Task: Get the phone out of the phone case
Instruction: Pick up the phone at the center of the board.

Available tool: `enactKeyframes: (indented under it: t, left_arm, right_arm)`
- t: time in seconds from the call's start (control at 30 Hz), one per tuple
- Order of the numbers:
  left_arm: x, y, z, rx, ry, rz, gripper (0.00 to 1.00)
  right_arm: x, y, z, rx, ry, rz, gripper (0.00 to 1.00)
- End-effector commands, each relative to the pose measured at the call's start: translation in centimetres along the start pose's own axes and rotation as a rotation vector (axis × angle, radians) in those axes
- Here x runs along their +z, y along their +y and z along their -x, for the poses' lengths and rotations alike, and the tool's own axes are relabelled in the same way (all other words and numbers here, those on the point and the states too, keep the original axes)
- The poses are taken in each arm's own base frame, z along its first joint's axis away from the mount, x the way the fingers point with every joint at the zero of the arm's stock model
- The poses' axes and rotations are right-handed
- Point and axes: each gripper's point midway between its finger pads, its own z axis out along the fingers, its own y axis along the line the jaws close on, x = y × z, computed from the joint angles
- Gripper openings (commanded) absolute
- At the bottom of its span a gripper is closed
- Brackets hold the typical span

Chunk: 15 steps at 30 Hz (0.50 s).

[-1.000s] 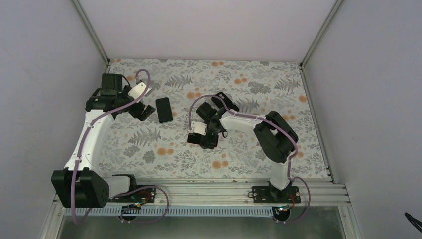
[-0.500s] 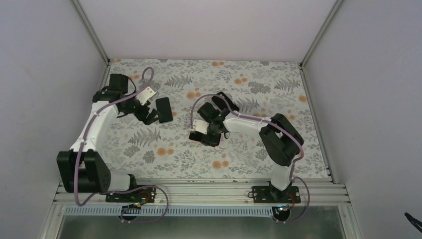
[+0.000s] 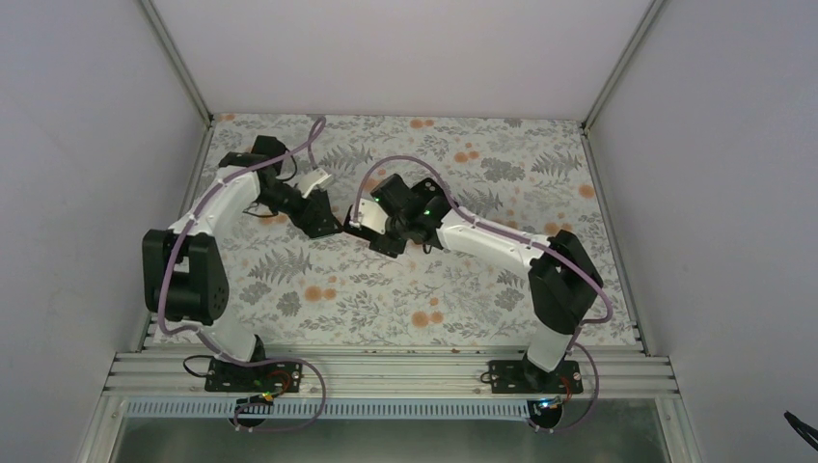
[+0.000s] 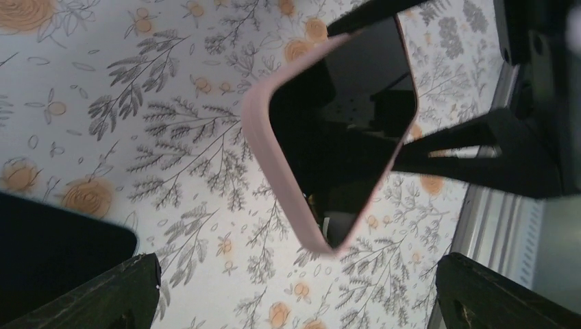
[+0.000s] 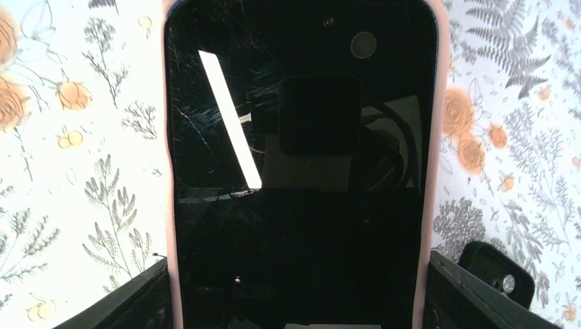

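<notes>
We judge the task barely begun. The phone [image 5: 301,137] sits fully inside its pink phone case [image 5: 431,137], and the rim wraps every edge we can see. Our right tool [image 5: 301,291] grips the cased phone by its long sides and holds it tilted above the table [image 4: 103,103]. Our left tool [image 4: 294,274] is spread wide just beside it, touching nothing. A second black phone [image 4: 55,253] lies flat on the table near the left tool. All the real work remains: peeling a corner of the case back and working the phone free.
</notes>
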Motion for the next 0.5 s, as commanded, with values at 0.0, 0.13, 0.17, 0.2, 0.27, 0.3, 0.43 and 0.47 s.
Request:
enactKeyframes:
  t: [0.0,0.13,0.17,0.2,0.27,0.3,0.43,0.47]
  left_arm:
    - [0.6,-0.5,1.6,-0.066,-0.030,-0.102,0.98]
    - [1.6,0.1,1.7,-0.114,-0.019,-0.138,0.96]
    - [1.9,0.2,1.7,-0.119,-0.016,-0.144,0.96]
    - [2.0,0.2,1.7,-0.123,-0.015,-0.151,0.96]
    - [2.2,0.0,1.8,-0.126,-0.019,-0.177,0.94]
    - [2.2,-0.2,1.9,-0.123,-0.024,-0.188,0.93]
    - [2.0,-1.1,2.4,-0.120,-0.040,-0.241,0.81]
    - [2.0,-1.4,2.3,-0.123,-0.038,-0.256,0.77]
  right_arm:
    - [-0.8,-1.0,3.7,0.010,-0.076,-0.070,0.45]
    - [-0.7,-0.6,4.9,0.000,-0.091,-0.085,0.44]
    - [-0.6,-0.5,5.1,-0.003,-0.093,-0.084,0.44]
    - [-0.5,-0.5,5.2,-0.004,-0.091,-0.085,0.44]
    - [-0.4,-0.4,5.4,-0.011,-0.089,-0.083,0.44]
    - [-0.3,-0.3,5.5,-0.017,-0.089,-0.082,0.44]
    - [0.0,-0.3,5.8,-0.025,-0.089,-0.100,0.44]
    - [0.0,-0.5,5.9,-0.026,-0.091,-0.111,0.44]
